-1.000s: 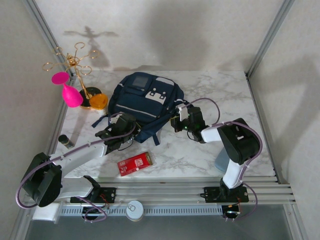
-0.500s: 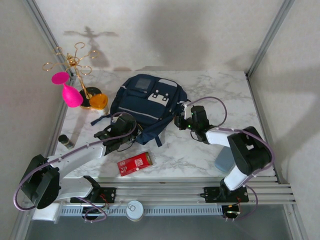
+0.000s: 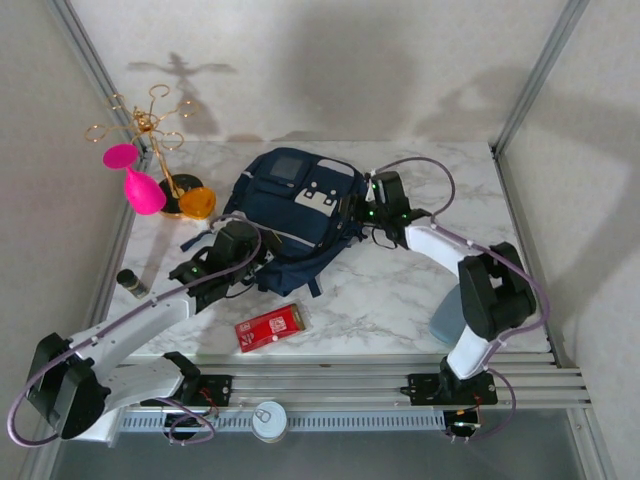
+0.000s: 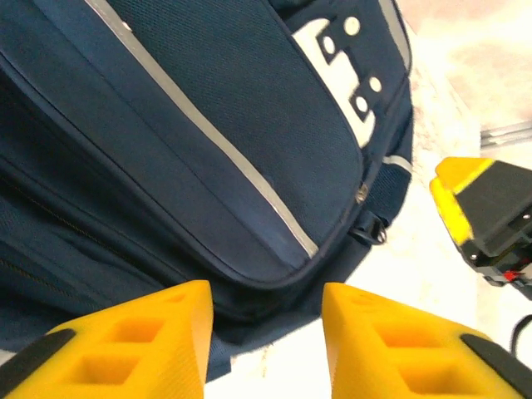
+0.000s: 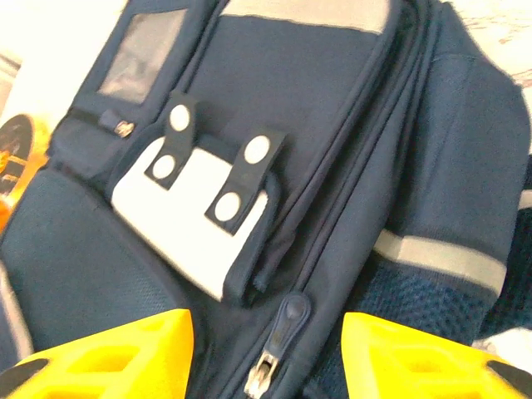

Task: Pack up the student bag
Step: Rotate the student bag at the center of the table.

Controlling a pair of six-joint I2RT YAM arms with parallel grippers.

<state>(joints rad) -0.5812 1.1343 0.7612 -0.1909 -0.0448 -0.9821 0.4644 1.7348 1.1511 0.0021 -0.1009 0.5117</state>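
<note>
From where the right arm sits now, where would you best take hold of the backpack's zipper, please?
Take the dark zipper pull, lying flat on the student bag along its zip track, metal end toward the open right gripper. Come straight on from that side, I'd say, one finger on each side of the narrow tab.

From above, the left arm [image 3: 150, 318] is covering the near-left corner of the student bag [image 3: 295, 205], and the right gripper [image 3: 370, 210] is hiding its right edge, its fingertips showing too small to tell apart. In the left wrist view the bag is running off the top and left edges, and the bottom edge is cutting the left gripper [image 4: 266, 332] short. The right wrist view is blurring the bag slightly. The red packet [image 3: 270, 326] is bearing print too small to read, and the right arm [image 3: 485, 290] is half hiding a pale blue thing [image 3: 445, 322].
</note>
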